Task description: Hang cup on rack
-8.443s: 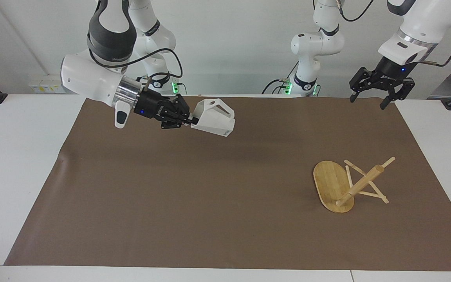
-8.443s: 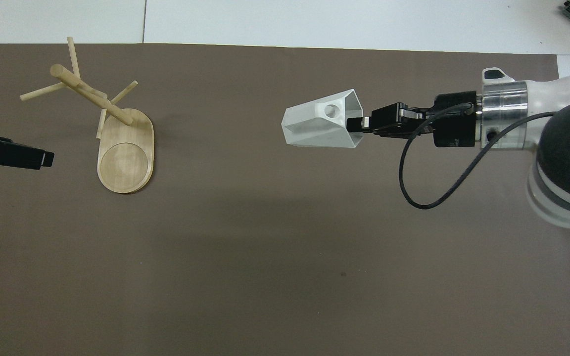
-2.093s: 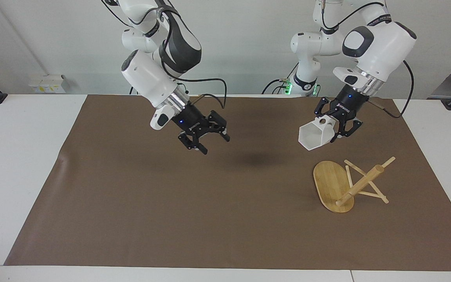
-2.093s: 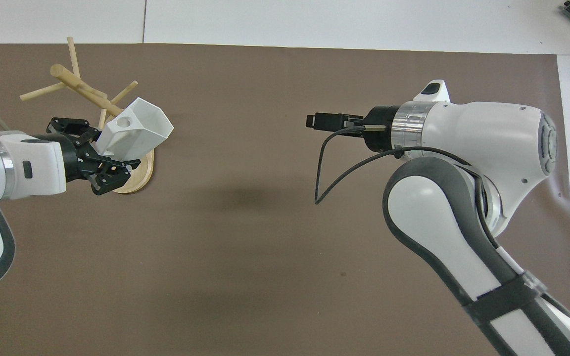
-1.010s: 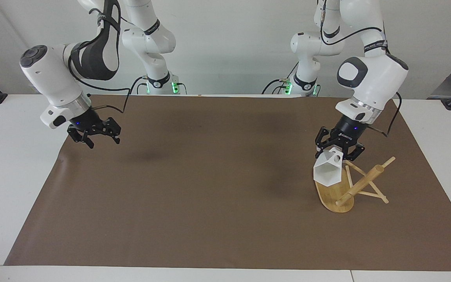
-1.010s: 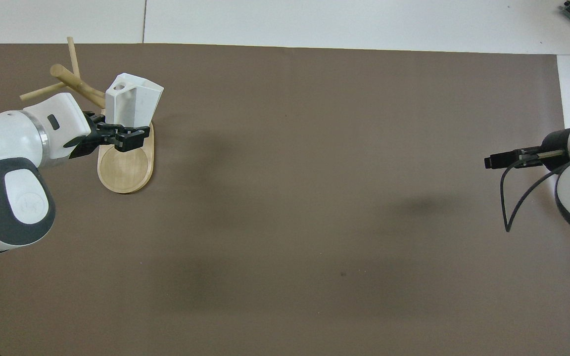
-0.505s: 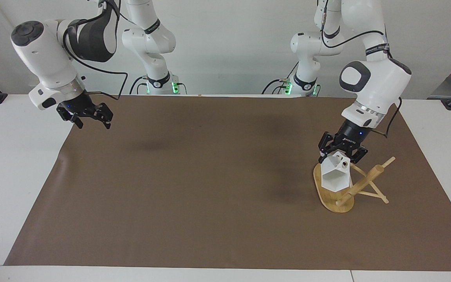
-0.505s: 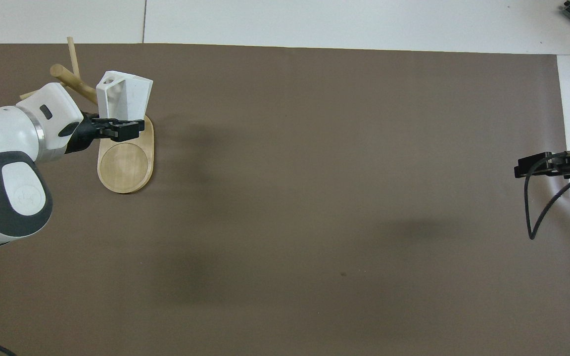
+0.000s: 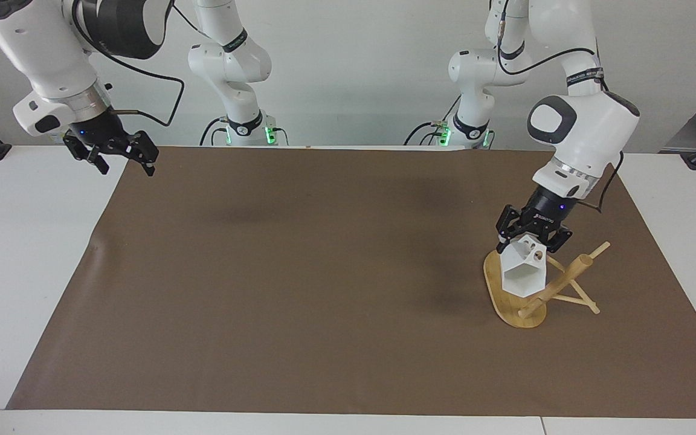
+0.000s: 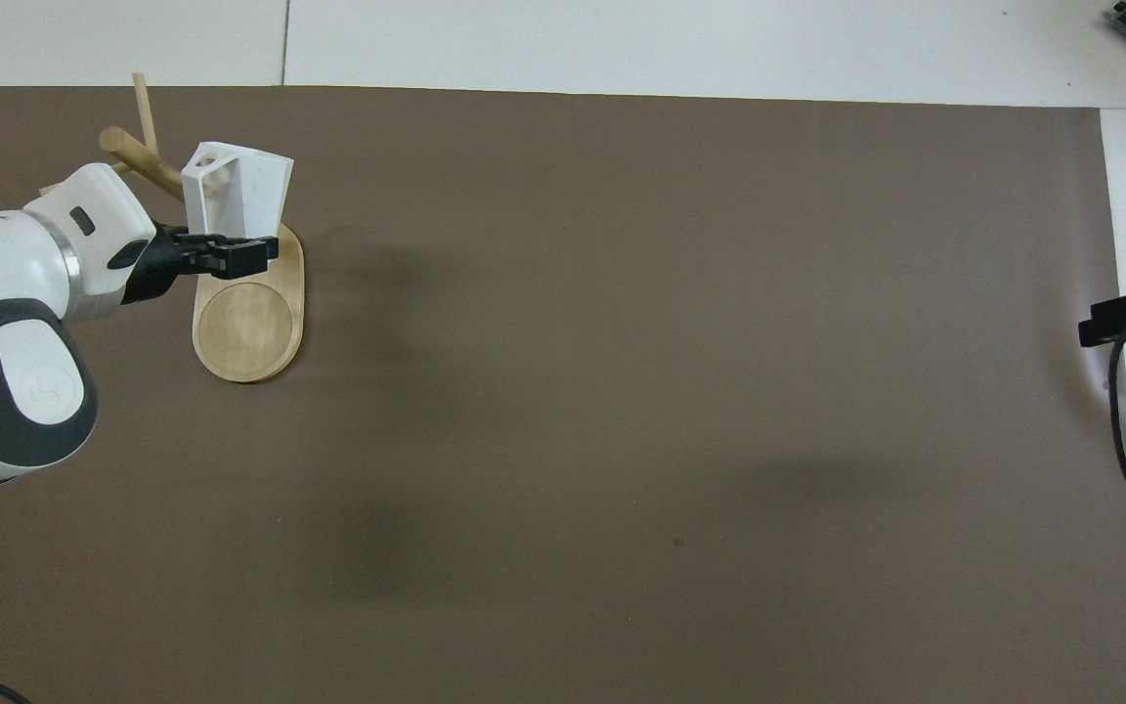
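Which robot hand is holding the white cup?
The left gripper, over the rack, is shut on the cup. The right gripper hangs open and empty by the mat's edge.

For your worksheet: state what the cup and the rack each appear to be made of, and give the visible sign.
Cup: probably matte white plastic, perhaps printed; flat, sharp-edged facets without gloss. Rack: light wood, likely bamboo; pale yellow-tan with faint grain lines on its oval base, smooth finish.
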Tool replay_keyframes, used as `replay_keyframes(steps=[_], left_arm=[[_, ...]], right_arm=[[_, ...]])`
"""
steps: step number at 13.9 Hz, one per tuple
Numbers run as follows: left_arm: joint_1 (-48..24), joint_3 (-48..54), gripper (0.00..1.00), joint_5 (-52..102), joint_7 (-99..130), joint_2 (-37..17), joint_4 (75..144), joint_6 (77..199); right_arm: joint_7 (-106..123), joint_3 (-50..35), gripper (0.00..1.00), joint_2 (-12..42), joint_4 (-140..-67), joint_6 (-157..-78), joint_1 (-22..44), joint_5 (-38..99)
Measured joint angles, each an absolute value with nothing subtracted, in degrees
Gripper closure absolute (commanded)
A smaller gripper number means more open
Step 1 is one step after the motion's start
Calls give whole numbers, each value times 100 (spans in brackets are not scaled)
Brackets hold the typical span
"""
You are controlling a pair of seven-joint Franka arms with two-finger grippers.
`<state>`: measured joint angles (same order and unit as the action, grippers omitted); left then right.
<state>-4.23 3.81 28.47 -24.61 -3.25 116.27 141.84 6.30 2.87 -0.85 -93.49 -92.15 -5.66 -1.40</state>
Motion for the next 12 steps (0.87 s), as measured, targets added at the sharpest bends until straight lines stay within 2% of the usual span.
replay_keyframes(steps=[12], left_arm=[[-316, 377, 100, 2847, -1700, -364, 11658, 14170]], right_arm=[[629, 295, 0, -405, -9554, -9097, -562, -140]])
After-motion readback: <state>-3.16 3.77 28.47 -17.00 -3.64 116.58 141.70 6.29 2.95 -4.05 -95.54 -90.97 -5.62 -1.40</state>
